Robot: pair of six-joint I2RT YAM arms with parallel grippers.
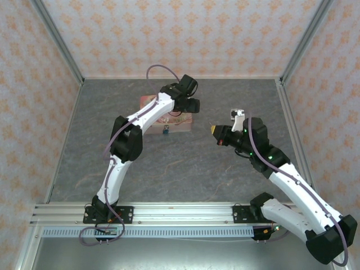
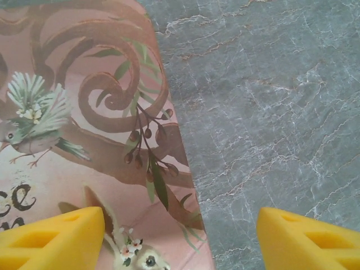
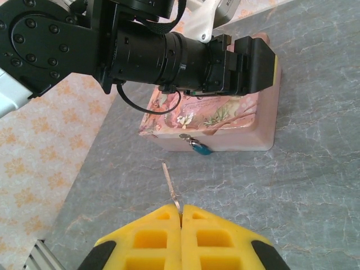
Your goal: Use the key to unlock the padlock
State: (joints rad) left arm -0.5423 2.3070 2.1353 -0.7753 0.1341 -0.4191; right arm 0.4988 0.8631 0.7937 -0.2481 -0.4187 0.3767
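On the left, the left arm reaches out over the pink illustrated tin (image 1: 147, 104) and covers most of its lid in the overhead view. In the left wrist view, the left gripper (image 2: 181, 228) has its jaws spread wide. One yellow finger (image 2: 53, 236) is above the lid's printed bird and rabbit. The other is out past the tin's edge, above the grey marbled table (image 2: 270, 112). Both fingers are cut off by the bottom of the frame, and I cannot tell whether either one touches the tin.

The padlock (image 3: 199, 148) hangs at the middle of the tin's front wall, small and blue-teal, with its metal shackle through the clasp. From overhead it is only a speck (image 1: 166, 133) at the tin's near side. Its keyhole cannot be made out.

To the right, the right gripper (image 3: 181, 209) is clamped tight on the key (image 3: 170, 183). The head of the key is buried between the yellow fingers, so only the thin shaft sticks out. The shaft points toward the tin, and its tip is far from the padlock, well to the right of it and high above the table.
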